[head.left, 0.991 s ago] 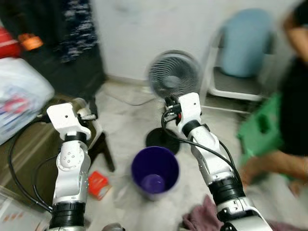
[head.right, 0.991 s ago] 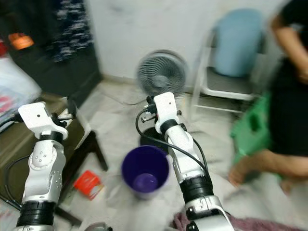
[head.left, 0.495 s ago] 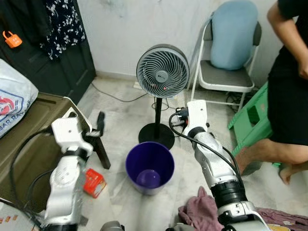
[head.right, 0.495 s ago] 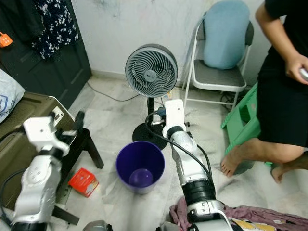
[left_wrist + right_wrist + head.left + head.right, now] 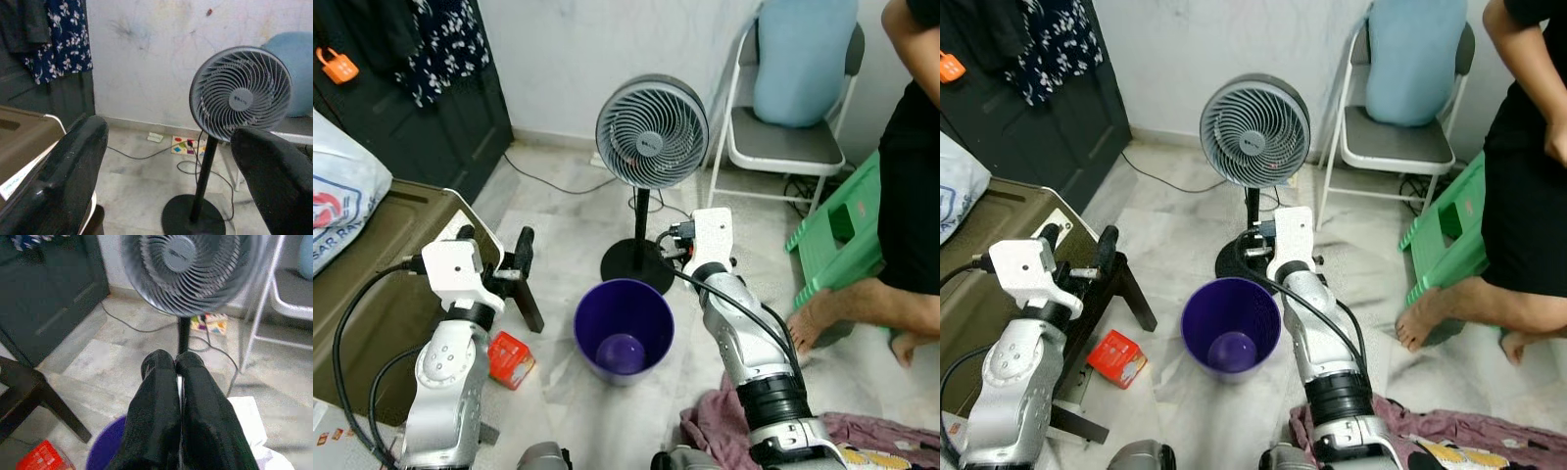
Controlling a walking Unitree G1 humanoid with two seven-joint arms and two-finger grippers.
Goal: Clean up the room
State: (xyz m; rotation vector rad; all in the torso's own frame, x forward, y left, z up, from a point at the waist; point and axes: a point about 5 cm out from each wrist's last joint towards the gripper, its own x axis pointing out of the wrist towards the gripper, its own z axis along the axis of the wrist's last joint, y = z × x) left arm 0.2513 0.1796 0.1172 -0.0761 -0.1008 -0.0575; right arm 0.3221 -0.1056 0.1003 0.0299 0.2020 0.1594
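1. On the floor before the robot, a purple bin is stood upright, close to the round base of a standing fan; apart from its own purple bottom, nothing can be made out inside it.
2. Left of the bin, a small red box is left lying on the floor, beside a black table leg.
3. At the near right, a heap of crumpled clothes is left lying on the floor.
4. Left gripper: raised above the floor to the left of the bin, its fingers spread wide apart, nothing held.
5. Right gripper: held in the air to the right of the bin, its fingers pressed together, with nothing seen between them.
6. Behind the fan, a folding chair is noted; a green stool and a person are noted at the right.
7. Progress: judged to be at an early stage, since the box and clothes remain to be gathered.
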